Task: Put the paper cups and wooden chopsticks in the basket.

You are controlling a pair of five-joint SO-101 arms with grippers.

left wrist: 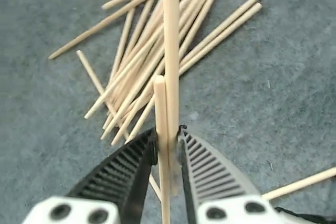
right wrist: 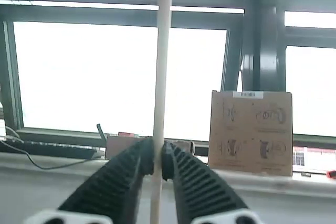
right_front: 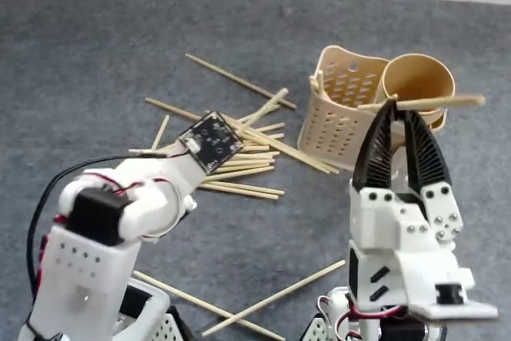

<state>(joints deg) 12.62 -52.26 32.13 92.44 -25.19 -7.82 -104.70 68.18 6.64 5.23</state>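
Observation:
My left gripper (left wrist: 168, 149) is shut on two wooden chopsticks (left wrist: 169, 77), just above the loose pile of chopsticks (left wrist: 152, 51) on the grey cloth. From above, that arm's wrist (right_front: 211, 141) covers only the left part of the pile (right_front: 251, 157). My right gripper (right_front: 399, 108) points away from the camera. It is shut on one chopstick (right_front: 427, 103) held crosswise in front of the paper cup (right_front: 417, 84). In the right wrist view the gripper (right wrist: 157, 162) pinches that stick (right wrist: 163, 51). The cream perforated basket (right_front: 343, 113) holds the cup, with a chopstick end (right_front: 317, 84) at its rim.
Two more chopsticks (right_front: 275, 299) lie crossed near the front between the arm bases. A single stick (right_front: 239, 81) lies behind the pile. The right wrist view faces a window and a cardboard box (right wrist: 251, 132) on its sill.

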